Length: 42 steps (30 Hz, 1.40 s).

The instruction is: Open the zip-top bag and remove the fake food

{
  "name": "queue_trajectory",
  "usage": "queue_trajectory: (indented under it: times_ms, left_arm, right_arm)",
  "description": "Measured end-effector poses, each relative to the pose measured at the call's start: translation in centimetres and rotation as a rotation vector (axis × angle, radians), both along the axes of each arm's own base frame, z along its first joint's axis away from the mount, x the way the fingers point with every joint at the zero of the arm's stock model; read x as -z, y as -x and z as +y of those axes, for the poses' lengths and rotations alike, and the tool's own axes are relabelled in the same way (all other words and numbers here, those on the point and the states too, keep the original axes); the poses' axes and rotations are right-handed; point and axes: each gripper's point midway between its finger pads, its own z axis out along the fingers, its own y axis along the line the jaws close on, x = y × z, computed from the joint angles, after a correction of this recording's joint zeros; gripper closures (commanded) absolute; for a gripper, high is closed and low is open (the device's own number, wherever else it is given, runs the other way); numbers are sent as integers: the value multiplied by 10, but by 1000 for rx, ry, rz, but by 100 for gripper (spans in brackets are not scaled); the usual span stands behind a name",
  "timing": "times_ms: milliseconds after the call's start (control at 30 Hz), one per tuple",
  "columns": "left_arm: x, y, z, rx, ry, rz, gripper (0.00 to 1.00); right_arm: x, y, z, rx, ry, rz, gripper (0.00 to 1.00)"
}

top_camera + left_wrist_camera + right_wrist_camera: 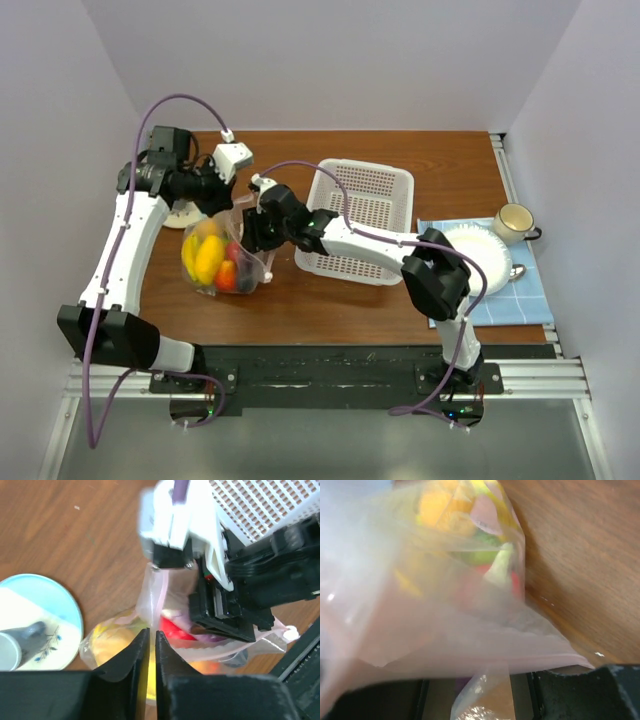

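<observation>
The clear zip-top bag [222, 262] stands on the brown table left of centre, its pink zipper strip [215, 652] at the top. Yellow, orange and red fake food [208, 258] shows through the film. My left gripper [224, 205] hangs over the bag's top. In the left wrist view its jaws [152, 632] stand a narrow slit apart, right at a fold of film [150, 592]. My right gripper [250, 235] reaches in from the right, its black fingers [220, 617] at the bag's mouth. In the right wrist view the bag [445, 630] covers its fingertips.
A white perforated basket [365, 220] stands just right of the bag, under my right arm. A small blue-rimmed plate [35, 625] lies left of the bag. At the far right a white plate [480, 250] and a mug [512, 222] rest on a blue cloth.
</observation>
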Motion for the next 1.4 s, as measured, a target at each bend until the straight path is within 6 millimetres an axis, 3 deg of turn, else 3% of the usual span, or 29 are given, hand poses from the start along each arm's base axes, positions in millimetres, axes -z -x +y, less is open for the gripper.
queue_trajectory:
  times_ms: [67, 100, 233, 333, 433, 533, 667, 767, 1033, 1233, 1400]
  left_arm:
    - [-14, -6, 10, -32, 14, -35, 35]
    - [-22, -10, 17, -53, 20, -57, 1]
    - [-54, -26, 80, -225, 30, -158, 0]
    - [-52, -26, 125, -328, 13, -176, 0]
    - [-26, -19, 161, -398, 6, -132, 0]
    - [31, -7, 185, -449, 31, -8, 0]
    - [110, 16, 182, -464, 66, 166, 0]
    - [140, 31, 179, -475, 74, 221, 0]
    - [155, 10, 206, -544, 74, 135, 0]
    - [175, -11, 191, -512, 162, 143, 0]
    - [178, -25, 167, -444, 169, 97, 0]
  right_arm:
    - [10, 2, -1, -5, 39, 13, 50]
    - [15, 4, -1, -8, 59, 19, 47]
    - [24, 10, -5, -20, 114, 31, 38]
    - [26, 13, -7, -24, 144, 27, 34]
    - [29, 14, -9, -23, 160, 25, 33]
    - [31, 15, -11, -20, 174, 30, 33]
    - [33, 16, -13, -18, 185, 37, 33]
    - [33, 17, -13, -18, 186, 38, 33]
    - [46, 17, -13, -16, 202, 57, 33]
    - [67, 20, -12, -24, 227, 91, 33]
    - [79, 25, -18, -28, 271, 124, 33]
